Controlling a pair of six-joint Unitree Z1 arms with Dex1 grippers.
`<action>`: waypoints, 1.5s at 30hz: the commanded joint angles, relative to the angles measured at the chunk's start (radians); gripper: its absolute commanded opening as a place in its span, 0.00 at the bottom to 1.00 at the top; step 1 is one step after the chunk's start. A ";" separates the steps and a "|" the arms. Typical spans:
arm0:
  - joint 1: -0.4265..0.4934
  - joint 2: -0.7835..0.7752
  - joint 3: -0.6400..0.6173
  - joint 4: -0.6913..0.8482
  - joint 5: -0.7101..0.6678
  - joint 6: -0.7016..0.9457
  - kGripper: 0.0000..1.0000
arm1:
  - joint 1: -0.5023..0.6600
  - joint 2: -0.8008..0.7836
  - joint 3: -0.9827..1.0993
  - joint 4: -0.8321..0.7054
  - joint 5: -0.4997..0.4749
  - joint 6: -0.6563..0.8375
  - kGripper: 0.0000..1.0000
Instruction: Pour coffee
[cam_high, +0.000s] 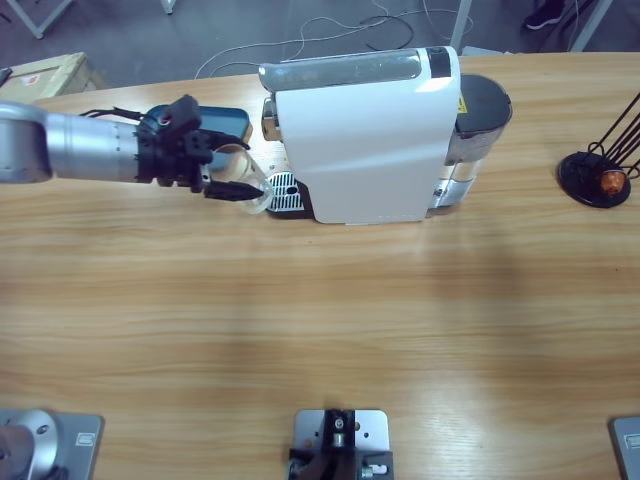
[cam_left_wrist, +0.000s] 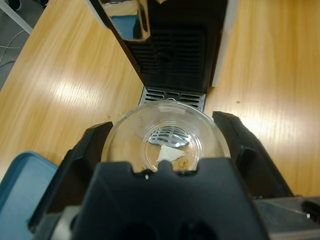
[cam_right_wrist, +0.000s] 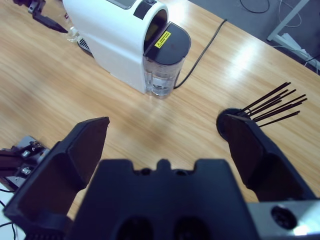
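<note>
My left gripper is shut on a clear glass tumbler and holds it just in front of the white coffee machine. In the left wrist view the glass sits between both jaws of the gripper, before the metal drip grate and below the chrome spout. A white patch and a faint tan trace of coffee show on its bottom. My right gripper is open and holds nothing, high over the table, out of the high view.
A blue tray lies behind the left gripper. The machine's water tank and power cable are at its far end. A black wire capsule rack with an orange capsule stands at the table's right.
</note>
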 joint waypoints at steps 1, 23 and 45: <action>-0.066 0.113 -0.073 -0.012 -0.002 0.010 0.00 | 0.012 0.047 0.015 -0.002 -0.011 0.005 1.00; -0.106 0.155 -0.106 -0.012 -0.011 -0.003 0.96 | 0.012 0.072 0.026 -0.029 -0.008 0.016 1.00; 0.014 -0.349 0.220 0.016 0.032 -0.272 0.97 | -0.163 0.327 -0.220 -0.062 0.039 0.019 0.46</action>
